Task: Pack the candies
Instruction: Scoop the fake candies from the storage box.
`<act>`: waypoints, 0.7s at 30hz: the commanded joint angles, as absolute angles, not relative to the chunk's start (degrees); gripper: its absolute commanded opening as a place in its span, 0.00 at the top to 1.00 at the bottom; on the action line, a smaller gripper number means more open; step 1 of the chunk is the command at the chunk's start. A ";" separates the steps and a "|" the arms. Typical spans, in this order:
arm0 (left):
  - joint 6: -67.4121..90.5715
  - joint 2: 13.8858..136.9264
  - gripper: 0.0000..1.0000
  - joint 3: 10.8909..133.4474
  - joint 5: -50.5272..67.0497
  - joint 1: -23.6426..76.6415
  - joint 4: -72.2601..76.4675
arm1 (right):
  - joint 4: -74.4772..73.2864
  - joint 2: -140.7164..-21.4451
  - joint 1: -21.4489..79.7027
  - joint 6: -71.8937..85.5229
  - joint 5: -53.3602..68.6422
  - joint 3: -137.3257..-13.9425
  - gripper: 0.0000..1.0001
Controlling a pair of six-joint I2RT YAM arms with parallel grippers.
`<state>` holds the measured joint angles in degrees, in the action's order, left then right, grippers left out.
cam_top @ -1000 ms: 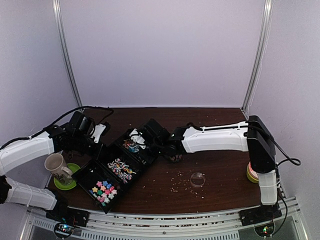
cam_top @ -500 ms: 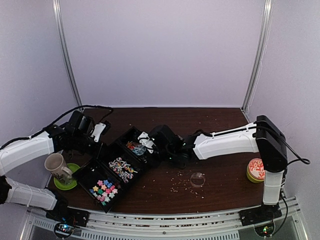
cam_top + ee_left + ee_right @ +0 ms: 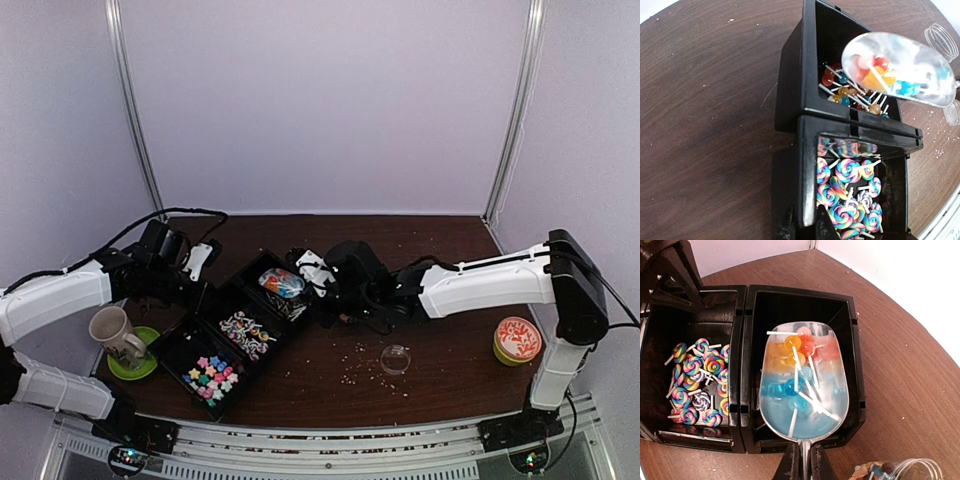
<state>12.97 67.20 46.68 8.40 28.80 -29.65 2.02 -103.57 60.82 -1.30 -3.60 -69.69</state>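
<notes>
From above, a black plastic three-compartment box lies on the dark wooden tabletop. The candies sit inside it. Bright multicoloured star pieces fill the compartment nearest the arm bases, and pastel swirl lollipops fill the middle one. Over the box's far compartment hangs a clear plastic scoop, carried by the right hand. The left hand is at the box's left wall.

In the left wrist view, the left hand has its fingers together on that wall, pinching it. Beyond it lie the swirl lollipops. Small round ball lollipops on white sticks lie in the far compartment, under the scoop.

In the right wrist view, the right hand is clamped on the scoop's thin handle. The bowl holds red, orange and blue ball lollipops above the far compartment of the box.

These candies look light, hard and tiny, and their sticks are likely to tangle. They are probably too small to pinch singly and would slide freely on the smooth plastic. The handle is therefore the sensible place to take hold, with the bowl kept level until it is tipped.
</notes>
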 commanded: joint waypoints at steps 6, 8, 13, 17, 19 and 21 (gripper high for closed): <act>13.97 66.35 1.00 50.80 11.26 28.21 -21.99 | 7.02 -96.87 59.66 -1.93 -7.02 -66.60 1.00; 14.00 66.28 1.00 50.80 11.10 28.13 -22.06 | 8.17 -95.38 59.38 -2.06 -7.12 -65.22 1.00; 14.03 66.40 1.00 50.89 11.26 28.04 -22.15 | 13.39 -91.85 58.90 -1.99 -7.84 -60.20 1.00; 14.06 66.53 1.00 50.89 11.31 27.95 -22.23 | 15.11 -90.95 58.83 -1.76 -8.11 -59.36 1.00; 14.07 66.53 1.00 50.98 11.26 27.97 -22.32 | 14.74 -90.84 58.81 -1.76 -8.52 -59.49 1.00; 14.07 66.49 1.00 50.89 11.14 27.91 -22.40 | 14.61 -90.27 58.83 -1.89 -9.01 -59.14 1.00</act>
